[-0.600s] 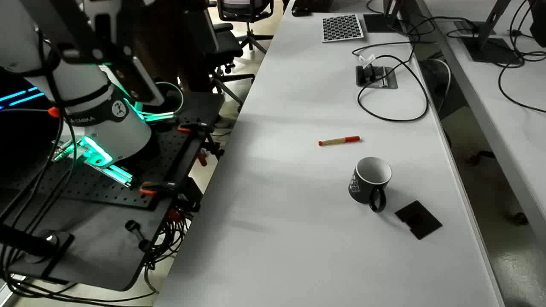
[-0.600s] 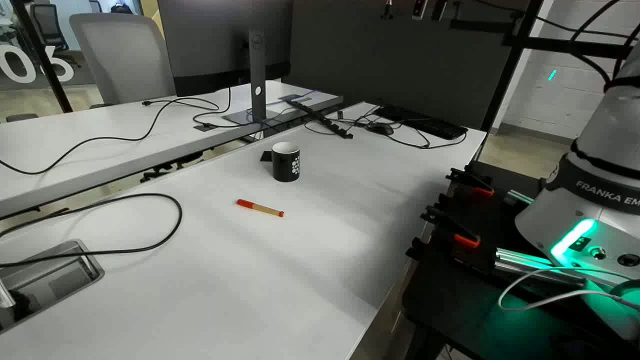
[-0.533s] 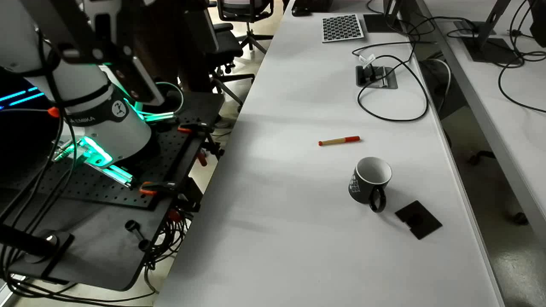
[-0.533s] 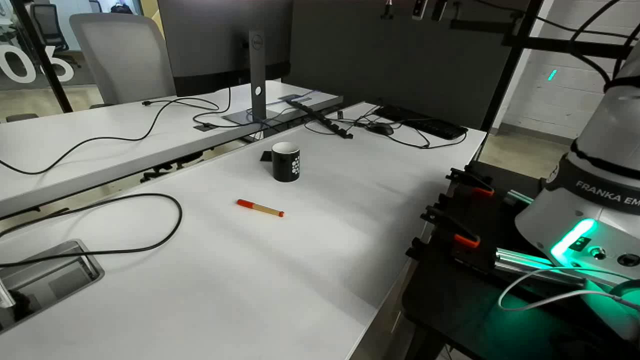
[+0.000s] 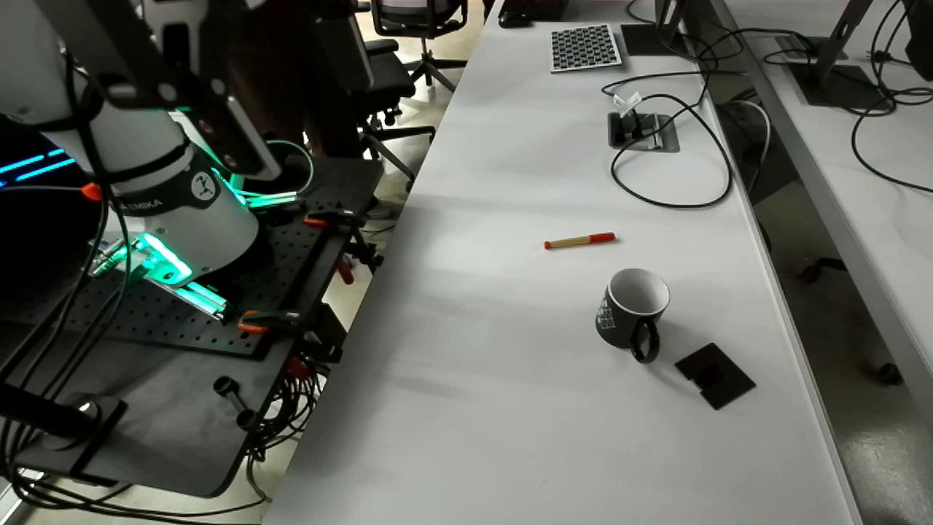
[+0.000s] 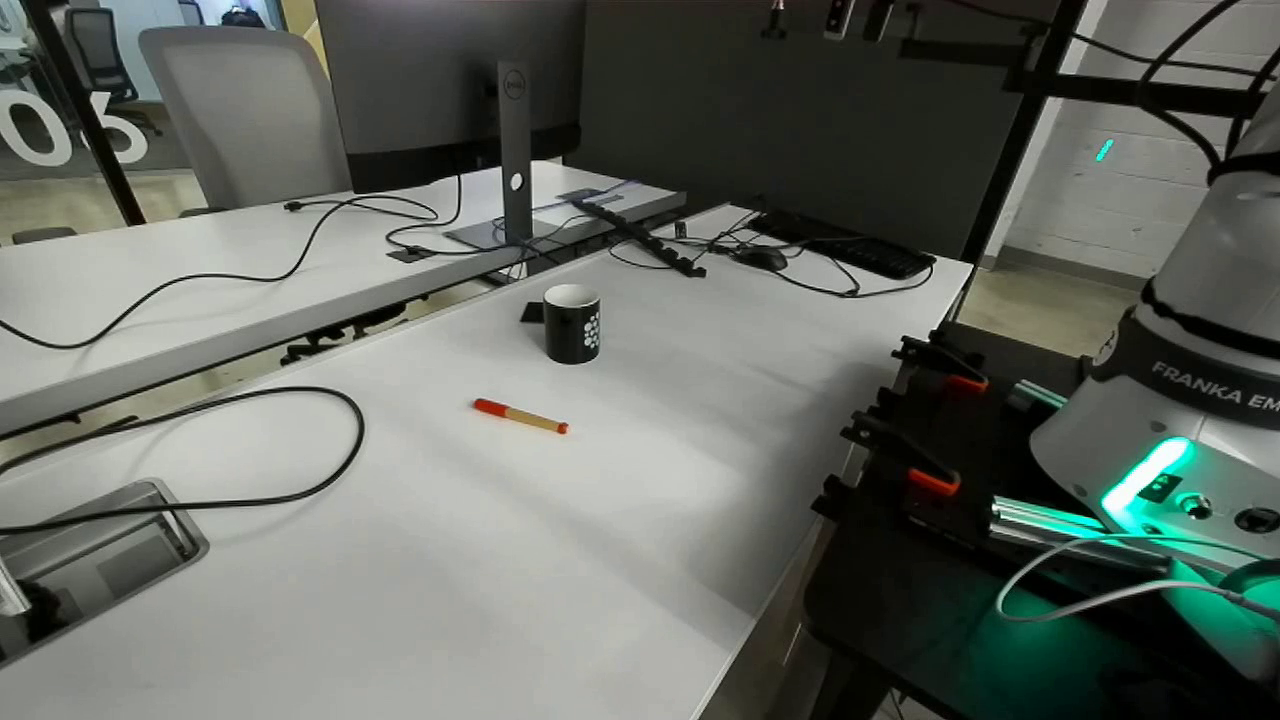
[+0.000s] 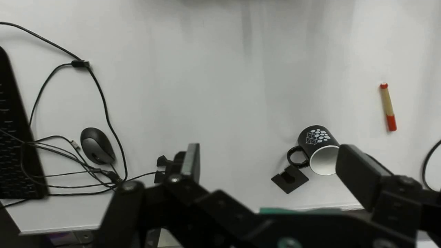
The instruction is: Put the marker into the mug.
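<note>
The marker, a thin tan stick with red ends, lies flat on the white desk in both exterior views (image 5: pixel 579 240) (image 6: pixel 520 416) and at the right of the wrist view (image 7: pixel 387 106). The black mug with a white inside stands upright near it in both exterior views (image 5: pixel 616 321) (image 6: pixel 572 335). In the wrist view the mug (image 7: pixel 314 137) shows its handle to the left. My gripper (image 7: pixel 268 151) is open and empty, held high above the desk with its fingers wide apart. The right finger (image 7: pixel 358 172) covers a little of the mug's rim in that view.
A flat black square (image 5: pixel 718 375) lies beside the mug. A looped black cable (image 5: pixel 670 206) and a desk socket box (image 5: pixel 663 138) are on the marker's other side. A mouse (image 7: pixel 98 146), keyboard (image 7: pixel 15 165) and cables lie at the wrist view's left. The desk (image 5: pixel 474 379) ends at a gap.
</note>
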Available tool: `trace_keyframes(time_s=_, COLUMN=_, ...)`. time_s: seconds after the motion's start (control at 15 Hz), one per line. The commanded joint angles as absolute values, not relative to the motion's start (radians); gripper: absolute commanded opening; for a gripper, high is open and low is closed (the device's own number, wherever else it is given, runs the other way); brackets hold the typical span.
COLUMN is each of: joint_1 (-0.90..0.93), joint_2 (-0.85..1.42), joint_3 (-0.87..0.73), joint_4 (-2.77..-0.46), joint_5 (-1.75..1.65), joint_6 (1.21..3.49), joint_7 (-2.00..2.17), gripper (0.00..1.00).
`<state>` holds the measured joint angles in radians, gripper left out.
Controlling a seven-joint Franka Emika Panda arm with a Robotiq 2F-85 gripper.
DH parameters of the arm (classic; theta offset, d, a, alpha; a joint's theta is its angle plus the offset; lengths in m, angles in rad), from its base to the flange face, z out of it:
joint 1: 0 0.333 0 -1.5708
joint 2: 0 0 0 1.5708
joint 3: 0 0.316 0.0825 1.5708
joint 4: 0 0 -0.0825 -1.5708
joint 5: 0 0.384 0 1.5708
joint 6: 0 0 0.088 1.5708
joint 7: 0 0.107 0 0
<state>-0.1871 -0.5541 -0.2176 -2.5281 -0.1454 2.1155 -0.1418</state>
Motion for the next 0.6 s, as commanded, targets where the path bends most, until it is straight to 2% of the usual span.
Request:
trace_keyframes(time_s=0.0, joint_1=-0.191, joint_2=-0.546, joint_3=-0.209, joint_4=-2.532, joint_5=-0.152, joint_6=2.117, joint_7=-0.151, gripper=1.00)
trace_keyframes(time_s=0.53, joint_1=-0.170, joint_2=-0.543, joint_3=-0.150, joint_4=-2.591, joint_5=-0.196, joint_6=2.126, joint_7=-0.154, gripper=1.00)
